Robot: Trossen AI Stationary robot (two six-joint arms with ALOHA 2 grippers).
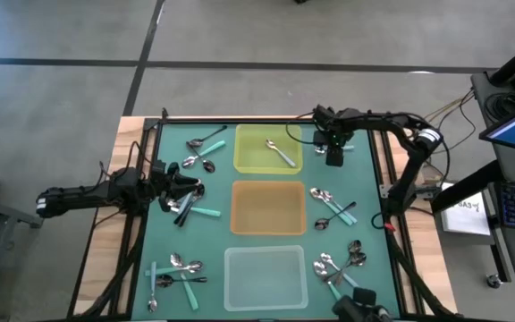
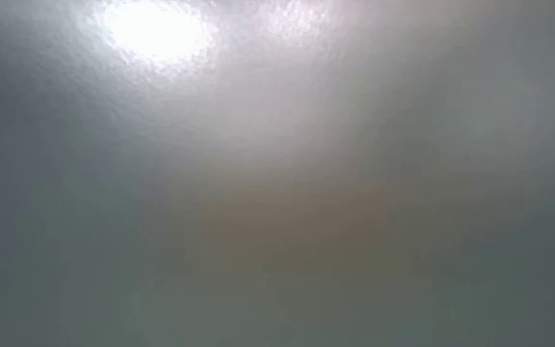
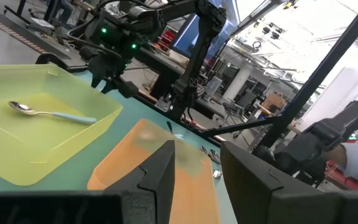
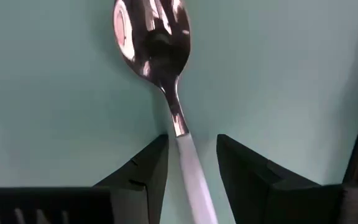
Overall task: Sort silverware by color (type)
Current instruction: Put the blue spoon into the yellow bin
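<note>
Between our right gripper's [image 4: 191, 163] two dark fingers [image 4: 143, 171] lies the pale handle of a teal-handled spoon [image 4: 157, 56], its shiny bowl pointing straight ahead of the tool on the green mat [image 4: 55, 93]. The fingers stand a little apart on either side of that handle, close to it but with a sliver of mat showing on each side, so we cannot tell that they grip it yet. Seen from above, this gripper [image 1: 333, 154] hangs just beside the yellow tray [image 1: 256, 154], which holds one teal-handled spoon [image 1: 281, 153] already. Our left gripper [image 1: 186, 199] sits over a cluster of spoons [image 1: 189, 207] on the far side of the orange tray [image 1: 267, 208] from the right arm; its fingers [image 3: 154, 180] are partly parted with nothing visible between them, and whether they touch any spoon below we cannot tell. Ahead of the left tool we see the orange tray and, to its left, the yellow one. More spoons lie scattered: a group [image 1: 202, 145] beyond the left gripper near the yellow tray, a group [image 1: 333, 207] between the right arm and the orange tray, and two more groups [image 1: 175, 270] [image 1: 342, 264] flanking the clear tray [image 1: 263, 278]. Our low camera shows only a grey blur with a bright glare.
</note>
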